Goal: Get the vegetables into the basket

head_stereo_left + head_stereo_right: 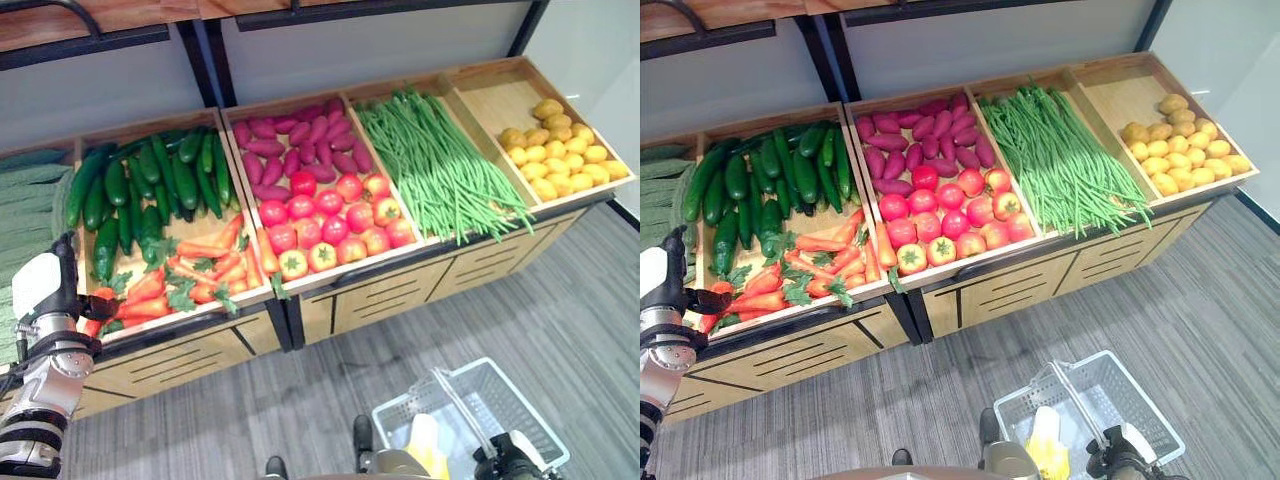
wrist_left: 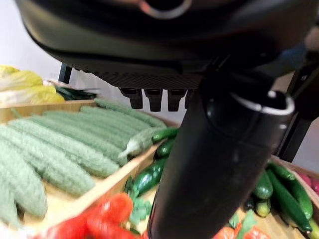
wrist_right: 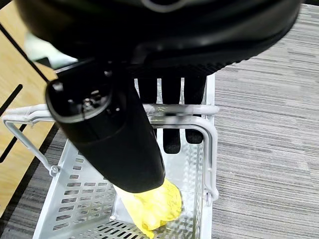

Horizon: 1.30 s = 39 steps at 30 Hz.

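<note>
while the basket [image 1: 500,400] is being gripped at its handle by the right hand [image 3: 169,104], the left hand [image 1: 75,300] is being held, fingers relaxed, over the carrots [image 1: 190,270].

The right hand [image 1: 512,462] is cut off by the lower edge of the left eye view just beside the basket [image 1: 520,395], and the basket's near corner is lost past the same edge. In the right wrist view the fingers [image 3: 172,114] are seen over the basket's handles [image 3: 199,122], but whether they are curled round them cannot be told, and the yellow thing [image 3: 154,206] in the basket is partly hidden behind the thumb [image 3: 107,134], so that its kind cannot be made out. The left hand [image 1: 45,290] is seen near the carrots [image 1: 195,270], its fingers open and reaching out from its own white-covered bulk; in the left wrist view the carrots [image 2: 94,221] are blurred and cut off at the edge, and the pale green gourds [image 1: 25,215] beyond the carrots are cut off by the side of the left eye view.
</note>
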{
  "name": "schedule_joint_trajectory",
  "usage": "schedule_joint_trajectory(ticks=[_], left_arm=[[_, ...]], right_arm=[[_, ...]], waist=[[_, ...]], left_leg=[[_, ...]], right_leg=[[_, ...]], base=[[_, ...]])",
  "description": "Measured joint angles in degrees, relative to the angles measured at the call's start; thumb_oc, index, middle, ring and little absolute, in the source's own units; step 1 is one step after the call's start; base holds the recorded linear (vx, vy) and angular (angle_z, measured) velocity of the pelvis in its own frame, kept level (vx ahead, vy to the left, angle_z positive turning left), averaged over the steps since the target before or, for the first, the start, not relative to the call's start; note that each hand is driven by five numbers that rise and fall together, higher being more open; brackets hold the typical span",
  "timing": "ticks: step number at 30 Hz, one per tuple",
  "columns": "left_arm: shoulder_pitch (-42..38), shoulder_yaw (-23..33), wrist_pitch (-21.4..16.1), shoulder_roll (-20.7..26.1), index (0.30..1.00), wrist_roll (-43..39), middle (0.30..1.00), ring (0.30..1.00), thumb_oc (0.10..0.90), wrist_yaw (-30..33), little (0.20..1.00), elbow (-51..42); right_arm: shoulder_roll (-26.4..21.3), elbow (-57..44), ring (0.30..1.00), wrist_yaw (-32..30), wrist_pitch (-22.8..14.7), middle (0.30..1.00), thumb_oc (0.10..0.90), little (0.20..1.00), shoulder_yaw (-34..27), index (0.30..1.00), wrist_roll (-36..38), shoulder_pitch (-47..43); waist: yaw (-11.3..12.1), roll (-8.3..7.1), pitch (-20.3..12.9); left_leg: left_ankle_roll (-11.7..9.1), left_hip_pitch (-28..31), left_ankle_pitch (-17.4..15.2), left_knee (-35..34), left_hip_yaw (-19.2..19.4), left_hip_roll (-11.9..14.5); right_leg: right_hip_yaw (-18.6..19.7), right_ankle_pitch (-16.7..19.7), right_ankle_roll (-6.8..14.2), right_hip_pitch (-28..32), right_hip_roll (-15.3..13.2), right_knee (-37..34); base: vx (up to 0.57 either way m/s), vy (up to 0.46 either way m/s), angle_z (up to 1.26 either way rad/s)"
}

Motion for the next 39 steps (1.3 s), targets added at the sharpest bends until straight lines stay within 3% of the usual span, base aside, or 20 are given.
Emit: schedule_joint_trajectory(ticks=[3,19,27,35,36,37,38,39], left_arm=[[0.2,-0.3,0.9,-2.4,1.0,-2.1,1.0,1.0,0.9,-0.1,1.0,2.0],[-1.4,-0.7,2.0,-2.0,1.0,-2.1,1.0,1.0,0.9,-1.2,1.0,2.9],[-4.2,-2.1,2.5,-1.5,1.0,-1.5,1.0,1.0,0.9,-1.8,1.0,1.6],[-10.0,-12.1,3.4,6.1,1.0,6.4,1.0,1.0,0.9,-6.3,1.0,0.7],[-11.0,-14.0,3.8,7.6,0.915,8.5,0.915,0.915,0.839,-7.7,0.915,0.3],[-12.4,-15.4,4.3,9.0,0.893,11.5,0.893,0.893,0.824,-9.6,0.893,0.0],[-13.8,-18.4,4.4,10.7,0.802,12.9,0.802,0.802,0.759,-11.0,0.802,-0.8],[-15.3,-22.2,4.3,13.8,0.607,15.8,0.607,0.607,0.62,-13.5,0.607,-3.8]], right_arm=[[0.0,0.1,0.3,0.0,0.5,0.3,0.4,0.3,0.0,0.3,0.0,0.0],[-0.3,0.1,0.3,0.0,1.4,0.3,0.4,0.3,0.0,0.3,-0.1,-0.3],[-0.3,-0.1,0.3,0.0,1.4,0.3,0.4,0.3,0.1,0.3,-0.2,-3.1],[-1.1,-0.1,0.3,0.0,1.4,0.3,0.4,0.3,1.2,0.3,-1.3,-5.6],[-1.2,-0.1,0.3,0.0,1.4,0.3,0.4,0.3,1.2,0.3,-1.6,-6.0],[-1.4,-0.1,0.3,0.1,1.4,0.3,0.4,0.3,1.3,0.3,-1.8,-6.8],[-1.7,-0.5,0.3,0.2,1.4,0.3,0.4,0.3,1.4,0.3,-1.8,-7.1],[-2.0,-0.8,0.3,0.4,1.4,0.3,0.4,0.3,1.4,0.3,-1.8,-7.7]], waist=[[-0.2,-0.01,0.0],[0.7,-0.17,0.2],[1.1,-0.78,3.6],[1.5,-1.07,6.2],[1.4,-1.13,6.3],[1.4,-1.19,7.0],[1.4,-1.23,7.7],[1.4,-1.41,8.8]], left_leg=[[0.1,0.1,0.0,0.0,0.5,0.0],[0.1,-2.7,0.3,0.0,0.4,-0.1],[0.1,-3.4,0.3,0.0,0.1,-0.2],[0.4,-5.6,0.8,0.0,-1.0,-0.7],[0.4,-6.0,0.8,0.0,-1.0,-0.7],[0.4,-6.0,0.8,0.0,-1.0,-0.7],[0.4,-6.1,0.8,0.0,-1.1,-0.8],[0.4,-6.4,1.0,0.0,-1.5,-0.8]], right_leg=[[0.4,0.1,-0.1,-0.2,0.1,0.0],[0.4,1.2,-0.7,-2.7,0.0,0.1],[0.0,1.3,-0.6,-3.3,-0.2,0.1],[-0.8,1.5,-0.4,-5.0,-0.7,0.1],[-0.8,1.6,-0.4,-5.3,-0.8,0.1],[-0.9,1.6,-0.4,-5.3,-0.8,0.1],[-1.0,1.6,-0.4,-5.3,-0.9,0.1],[-1.4,1.6,-0.5,-5.4,-0.9,0.1]], base=[[0.03,0.024,-0.07],[-0.01,0.012,0.0],[0.0,0.02,0.02],[-0.03,0.04,0.07],[-0.03,0.027,0.01],[-0.04,0.036,0.01],[-0.03,0.022,0.08],[-0.02,0.02,0.11]])
